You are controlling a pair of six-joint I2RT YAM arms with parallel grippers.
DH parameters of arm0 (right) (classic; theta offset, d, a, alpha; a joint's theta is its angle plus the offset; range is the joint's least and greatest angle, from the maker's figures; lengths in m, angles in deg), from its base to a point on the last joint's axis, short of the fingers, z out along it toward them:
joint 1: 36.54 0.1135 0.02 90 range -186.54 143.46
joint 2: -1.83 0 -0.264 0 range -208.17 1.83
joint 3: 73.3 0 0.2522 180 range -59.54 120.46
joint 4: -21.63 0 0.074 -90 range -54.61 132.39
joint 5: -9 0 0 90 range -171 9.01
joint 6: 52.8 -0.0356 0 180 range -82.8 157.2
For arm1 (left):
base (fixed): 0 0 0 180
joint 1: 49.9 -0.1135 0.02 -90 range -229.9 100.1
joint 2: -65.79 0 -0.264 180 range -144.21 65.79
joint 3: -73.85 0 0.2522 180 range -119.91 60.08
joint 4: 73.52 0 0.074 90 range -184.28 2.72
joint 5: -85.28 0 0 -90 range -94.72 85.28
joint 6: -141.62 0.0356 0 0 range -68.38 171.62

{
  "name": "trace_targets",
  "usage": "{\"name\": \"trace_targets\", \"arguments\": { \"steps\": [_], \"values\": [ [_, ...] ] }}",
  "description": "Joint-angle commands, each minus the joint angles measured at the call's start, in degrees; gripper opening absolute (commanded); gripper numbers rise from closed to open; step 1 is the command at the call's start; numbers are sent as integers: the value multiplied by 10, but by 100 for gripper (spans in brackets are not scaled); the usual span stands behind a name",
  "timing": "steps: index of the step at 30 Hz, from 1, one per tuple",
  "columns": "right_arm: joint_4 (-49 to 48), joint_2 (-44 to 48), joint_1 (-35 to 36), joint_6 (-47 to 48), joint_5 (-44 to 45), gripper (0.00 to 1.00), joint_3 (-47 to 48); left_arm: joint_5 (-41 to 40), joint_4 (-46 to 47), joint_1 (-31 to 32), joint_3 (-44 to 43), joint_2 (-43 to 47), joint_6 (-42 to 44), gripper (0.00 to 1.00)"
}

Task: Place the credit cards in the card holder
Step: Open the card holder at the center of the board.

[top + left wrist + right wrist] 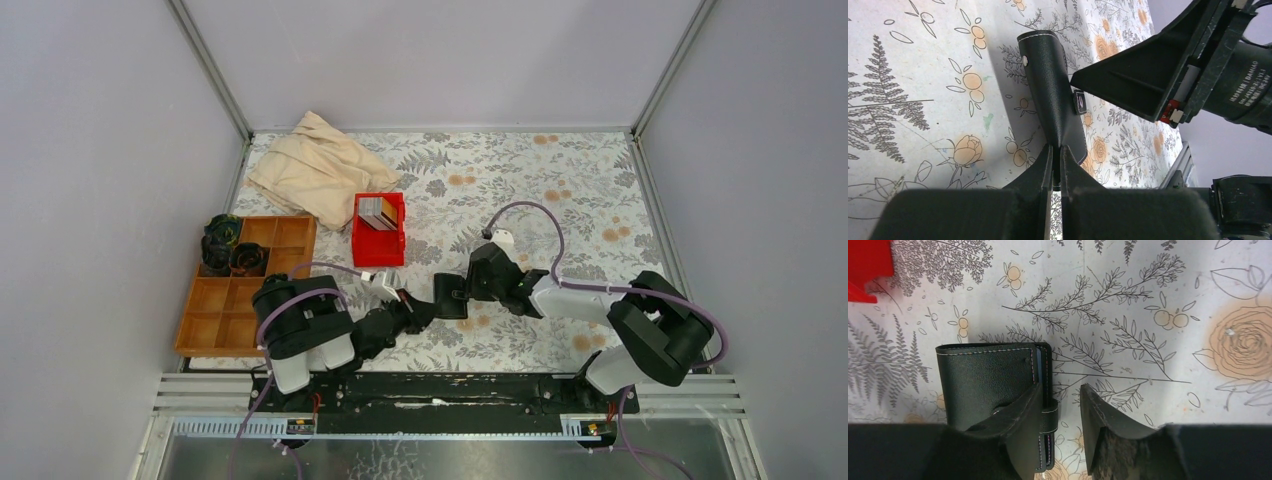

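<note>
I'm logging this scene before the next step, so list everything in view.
black leather-like bifold card holder: one, black, mid-table between the grippers
red plastic bin: one, red, left of centre, beside the cloth
thin plastic credit cards: a stack, number unclear, tan and grey, standing in the red plastic bin
brown compartment tray: one, brown, left edge
small dark round items: about three, black and green, tray's far compartments
crumpled beige cloth: one, beige, far left
floral table cover: one, white, grey leaves, orange flowers
left gripper: one, black, shut on the card holder's edge
right gripper: one, black, open at its clasp side
</note>
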Motion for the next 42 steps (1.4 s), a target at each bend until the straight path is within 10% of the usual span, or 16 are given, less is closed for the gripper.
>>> {"name": "trace_targets", "arguments": {
  "steps": [1,42],
  "values": [
    [84,18,32,23,69,41,36,-31,-51,10,-20,35,3,2],
    [220,-63,160,-2,222,45,165,-83,-253,52,-68,109,8,1]
  ]
}}
